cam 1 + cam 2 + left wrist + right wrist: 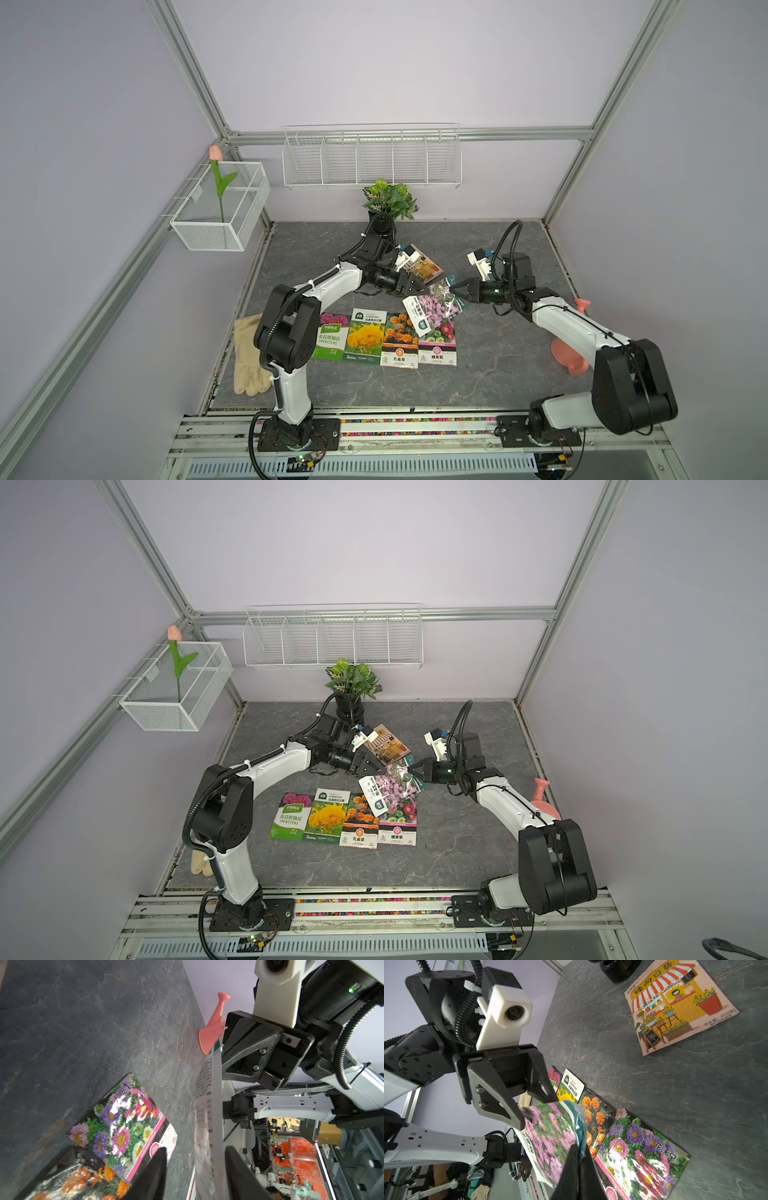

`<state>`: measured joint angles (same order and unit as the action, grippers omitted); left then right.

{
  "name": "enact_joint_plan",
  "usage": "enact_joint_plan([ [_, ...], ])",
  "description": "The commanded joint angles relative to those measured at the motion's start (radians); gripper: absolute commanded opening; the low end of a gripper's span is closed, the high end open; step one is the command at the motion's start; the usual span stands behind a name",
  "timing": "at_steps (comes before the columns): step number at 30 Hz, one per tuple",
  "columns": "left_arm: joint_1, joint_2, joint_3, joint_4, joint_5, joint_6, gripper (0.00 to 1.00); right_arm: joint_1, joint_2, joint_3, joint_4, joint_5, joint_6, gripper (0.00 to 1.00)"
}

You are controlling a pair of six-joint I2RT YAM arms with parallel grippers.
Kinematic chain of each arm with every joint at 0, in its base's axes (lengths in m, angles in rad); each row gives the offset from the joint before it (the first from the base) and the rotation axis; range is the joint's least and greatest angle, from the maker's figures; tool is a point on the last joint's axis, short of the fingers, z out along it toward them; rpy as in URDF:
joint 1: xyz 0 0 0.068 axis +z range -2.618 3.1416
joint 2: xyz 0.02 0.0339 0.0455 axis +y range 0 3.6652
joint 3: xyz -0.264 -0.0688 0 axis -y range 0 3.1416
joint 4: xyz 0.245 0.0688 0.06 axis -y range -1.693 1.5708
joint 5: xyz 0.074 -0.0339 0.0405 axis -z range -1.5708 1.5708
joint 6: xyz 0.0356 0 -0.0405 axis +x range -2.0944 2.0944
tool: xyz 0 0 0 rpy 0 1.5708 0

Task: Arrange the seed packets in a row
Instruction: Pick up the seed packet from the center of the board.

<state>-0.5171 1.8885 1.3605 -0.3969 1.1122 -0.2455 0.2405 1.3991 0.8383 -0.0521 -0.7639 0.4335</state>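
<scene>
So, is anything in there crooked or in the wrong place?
Yes, two packets. The shopfront packet lies crooked at the back, apart from the row of four. The lilac packet hangs tilted in the air, pinched at one corner by the right gripper.

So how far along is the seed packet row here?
Done: green, yellow, orange and mixed pink packets lie side by side. In hand: right gripper shut on the lilac packet, lifted; left gripper open. Left: placing it, then the shopfront packet lying apart behind.
</scene>
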Motion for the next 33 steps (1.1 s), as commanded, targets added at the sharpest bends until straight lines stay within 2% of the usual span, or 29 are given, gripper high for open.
enact_joint_plan([
  [1,0.018,-0.028,0.003,0.097,-0.04,-0.07,0.76,-0.013,-0.055,-0.013,0.002,0.042,0.013,0.07],
  [4,0.02,-0.055,-0.037,0.161,-0.109,-0.142,0.82,-0.029,-0.077,-0.023,0.046,0.114,0.08,0.07],
  [5,0.02,-0.068,-0.067,0.213,-0.136,-0.188,0.83,-0.067,-0.083,-0.03,0.077,0.139,0.116,0.07],
  [9,0.015,-0.137,-0.287,0.576,-0.293,-0.426,0.84,-0.099,-0.1,-0.061,0.216,0.275,0.304,0.07],
  [12,0.002,-0.188,-0.444,0.774,-0.46,-0.501,0.85,-0.108,-0.082,-0.063,0.303,0.356,0.429,0.07],
  [14,-0.036,-0.208,-0.498,0.86,-0.543,-0.517,0.89,-0.106,-0.058,-0.06,0.367,0.367,0.495,0.07],
  [17,-0.137,-0.207,-0.474,0.881,-0.679,-0.48,0.9,-0.084,-0.018,-0.064,0.496,0.373,0.605,0.07],
  [20,-0.202,-0.167,-0.447,0.985,-0.78,-0.508,0.9,-0.044,-0.003,-0.083,0.573,0.414,0.666,0.07],
  [24,-0.218,-0.107,-0.435,1.179,-0.866,-0.582,0.91,0.01,-0.018,-0.114,0.598,0.475,0.689,0.07],
  [28,-0.221,-0.045,-0.37,1.228,-0.881,-0.6,0.91,0.021,-0.023,-0.151,0.659,0.494,0.728,0.07],
  [31,-0.225,-0.015,-0.364,1.294,-0.926,-0.62,0.83,0.034,-0.016,-0.179,0.708,0.494,0.757,0.07],
  [32,-0.225,-0.009,-0.373,1.335,-0.939,-0.629,0.76,0.036,-0.014,-0.19,0.728,0.492,0.766,0.07],
  [33,-0.225,-0.005,-0.379,1.373,-0.94,-0.633,0.62,0.039,-0.013,-0.201,0.739,0.49,0.772,0.07],
])
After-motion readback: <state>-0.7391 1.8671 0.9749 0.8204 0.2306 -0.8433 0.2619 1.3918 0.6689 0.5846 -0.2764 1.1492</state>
